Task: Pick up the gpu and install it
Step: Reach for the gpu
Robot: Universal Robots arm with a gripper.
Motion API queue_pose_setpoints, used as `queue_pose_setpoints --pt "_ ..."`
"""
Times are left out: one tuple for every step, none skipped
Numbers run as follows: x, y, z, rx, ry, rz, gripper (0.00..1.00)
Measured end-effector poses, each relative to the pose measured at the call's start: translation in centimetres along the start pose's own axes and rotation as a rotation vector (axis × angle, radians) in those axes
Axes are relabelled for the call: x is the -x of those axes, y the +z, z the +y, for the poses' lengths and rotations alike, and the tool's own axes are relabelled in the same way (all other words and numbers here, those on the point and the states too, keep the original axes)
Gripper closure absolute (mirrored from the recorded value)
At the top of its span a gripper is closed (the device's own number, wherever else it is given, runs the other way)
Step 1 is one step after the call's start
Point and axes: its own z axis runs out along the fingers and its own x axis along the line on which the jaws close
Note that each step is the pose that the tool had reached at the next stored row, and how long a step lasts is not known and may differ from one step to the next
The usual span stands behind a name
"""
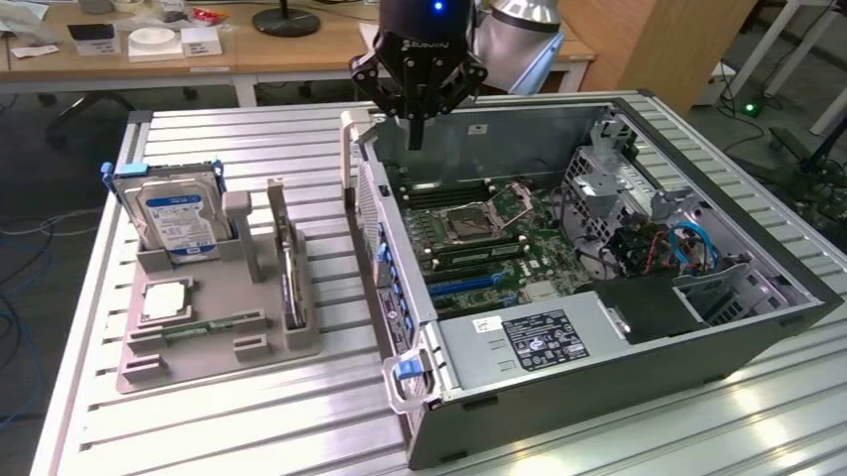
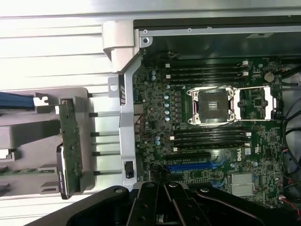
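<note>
Robot gripper [image 1: 415, 139] hovering closed and empty above an open computer case [image 1: 596, 367], with the gpu [image 1: 289, 273] parked in a holder [image 1: 252, 297] beside it.

The black gripper hangs over the far end of the case, its fingers pressed together and holding nothing. The case lies on its side on a slatted metal table [image 1: 265, 416], exposing the motherboard [image 1: 490, 238], its processor socket [image 2: 211, 106] and a blue slot [image 2: 188, 166]. Just beside the case, on the exterior view's left, the grey holder carries the gpu standing on its long edge in a narrow slot, well apart from the gripper. A hard drive [image 1: 179, 223] with a blue-and-white label stands upright at the holder's far end.
</note>
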Motion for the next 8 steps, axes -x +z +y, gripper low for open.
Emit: queue_pose_setpoints --pt "-0.2 0.00 -0.02 0.0000 0.000 0.0000 0.89" --pt "-0.4 0.00 -0.05 0.0000 0.000 -0.0001 0.89" --pt "-0.6 0.00 -0.07 0.0001 0.000 -0.0001 0.89" --pt "-0.8 0.00 -0.10 0.0000 0.000 -0.0001 0.89" --pt "-1.0 -0.01 -0.12 0.0000 0.000 0.0000 0.89" --pt "-1.2 -0.01 -0.14 0.0001 0.000 -0.0001 0.89" --pt "-1.4 -0.01 -0.16 0.0000 0.000 0.0000 0.89" --pt "-1.6 -0.01 -0.18 0.0000 0.000 0.0000 0.89"
